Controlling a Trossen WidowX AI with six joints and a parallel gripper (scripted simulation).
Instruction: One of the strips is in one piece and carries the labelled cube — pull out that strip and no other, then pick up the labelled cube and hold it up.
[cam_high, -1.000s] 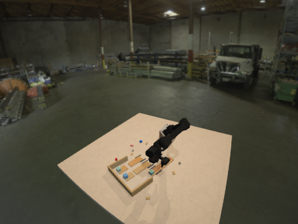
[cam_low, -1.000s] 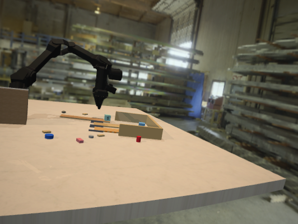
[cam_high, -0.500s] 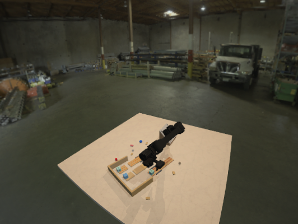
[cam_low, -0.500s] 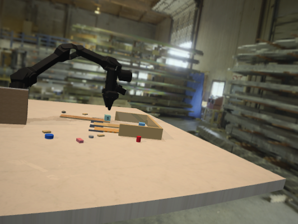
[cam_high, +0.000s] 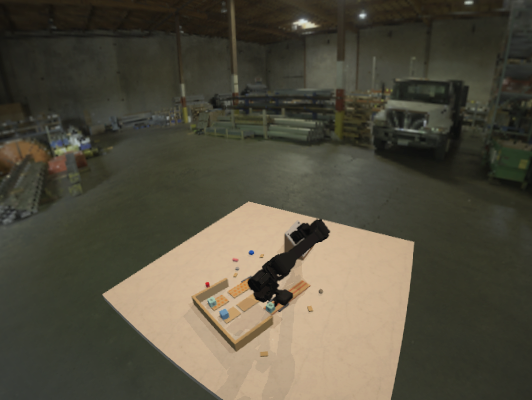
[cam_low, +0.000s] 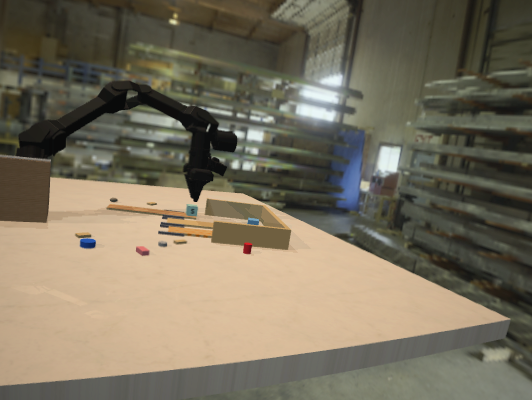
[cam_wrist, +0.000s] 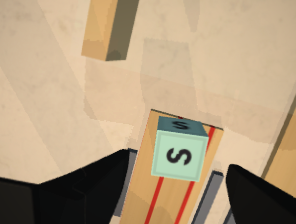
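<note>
1. Poised just above the cube (cam_high: 270, 307) (cam_low: 192, 210) (cam_wrist: 179, 156), the gripper (cam_high: 269, 299) (cam_low: 195, 200) (cam_wrist: 177, 165) of the lone arm stands partly open, holding nothing.
2. Directly below the fingertips in the exterior view, the cube sits on the far end of the red-lined strip (cam_high: 300, 288) (cam_low: 145, 211) (cam_wrist: 170, 200), beside the frame's (cam_high: 215, 327) (cam_low: 250, 235) (cam_wrist: 95, 30) open side.
3. The fingers flank the cube across the strip's width in the wrist view; the strip's long axis runs between them, back toward the arm's base. The cube itself shows no clear long axis.
4. With the strip well out of the frame, the pull appears done and the pick at hand. The move likely calls for a straight descent, then a squeeze on the two side faces; coming down off-centre could clip the cube's top.
5. A dark "S" marks the pale green top, turned on its side in the wrist view, and a second "S" marks a side face. The blue cube (cam_high: 224, 314) (cam_low: 253, 221) shows no readable letter. No brand can be read on the arm or the parked truck (cam_high: 417, 112).
</note>
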